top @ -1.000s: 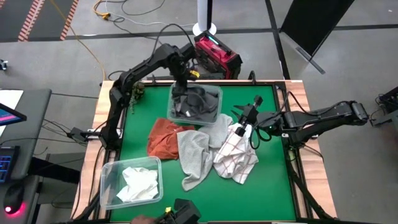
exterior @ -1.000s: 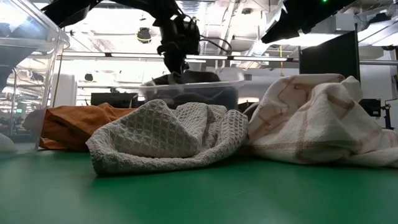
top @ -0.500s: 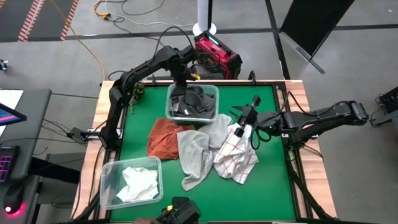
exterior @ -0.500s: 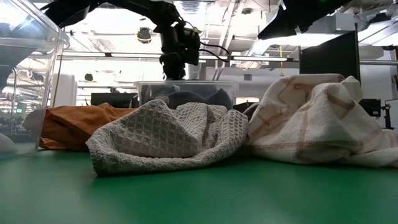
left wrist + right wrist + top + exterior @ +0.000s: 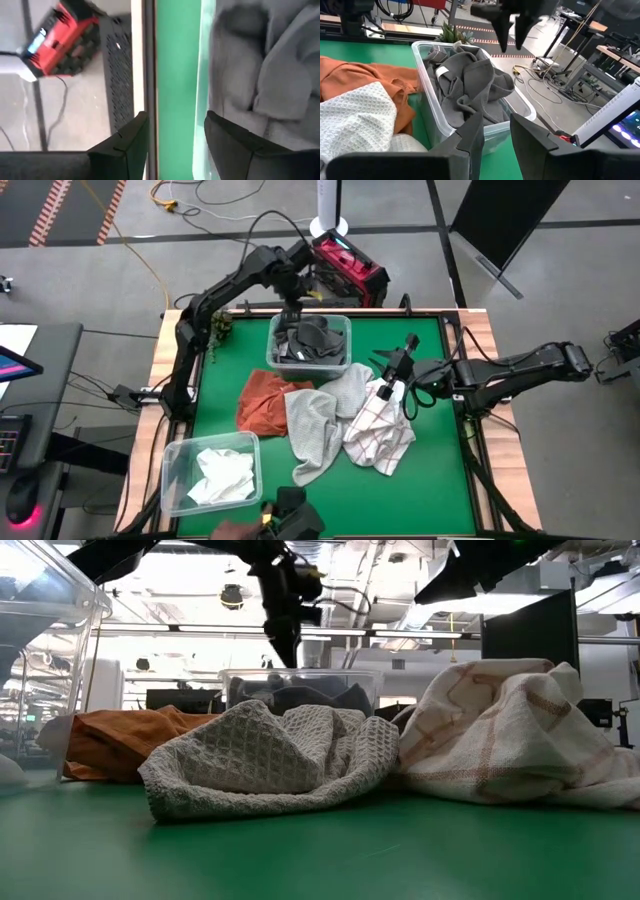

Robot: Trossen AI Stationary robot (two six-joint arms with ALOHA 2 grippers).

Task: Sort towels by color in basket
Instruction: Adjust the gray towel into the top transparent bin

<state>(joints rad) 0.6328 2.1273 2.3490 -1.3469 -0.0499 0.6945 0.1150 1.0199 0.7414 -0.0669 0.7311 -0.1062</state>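
Note:
Dark grey towels fill the clear bin at the table's far middle. My left gripper hangs open above that bin's far rim with nothing between its fingers; it also shows in the right wrist view. In front of the bin, a rust orange towel, a light grey waffle towel and a white towel with red grid lines lie heaped on the green mat. My right gripper hovers open over the heap's right part. A white towel lies in the near-left bin.
A red device stands on the floor behind the table's far edge. A small plant sits at the far left corner. A dark object shows at the near edge. Bare green mat lies at the near right.
My left gripper has opened, let go of the dark grey towel and risen clear above the far bin. The towel now lies inside the bin, and the bin, tilted a second ago, sits level on the mat again.

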